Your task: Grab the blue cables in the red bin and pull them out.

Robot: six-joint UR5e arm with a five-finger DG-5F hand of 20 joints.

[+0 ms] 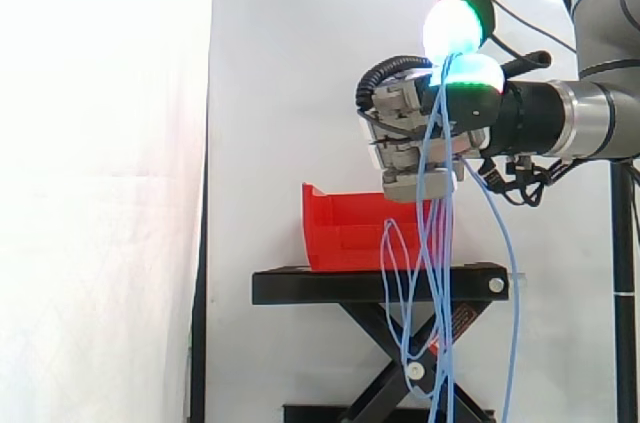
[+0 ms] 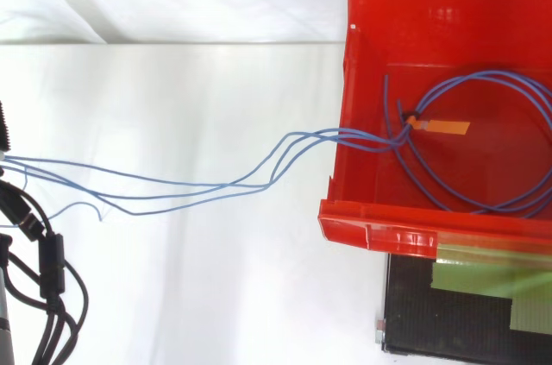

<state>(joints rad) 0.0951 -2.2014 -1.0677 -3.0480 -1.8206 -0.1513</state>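
The blue cables [image 2: 250, 185] are thin, pale blue strands, several running close together. One end is a loose loop on the floor of the red bin [image 2: 375, 229]. The other end is up in the hand.

A white curtain [image 1: 290, 63] hangs behind everything. The bin is open-topped and sits on a black stand [image 1: 330, 286] with crossed legs. The hand [image 1: 415, 138] is off to one side of the bin, well clear of its rim. Its fingers are curled around the strands and grip them, and the glowing white and green lights are on the wrist. A small orange tag [image 2: 444, 127] lies inside the loop, where the strands cross.

In the top view the strands climb over the bin's left wall and run roughly level toward the left edge, fanning apart slightly. In the side view they drop almost straight down from the hand, pass in front of the bin and stand, and sag in long loops below the platform.
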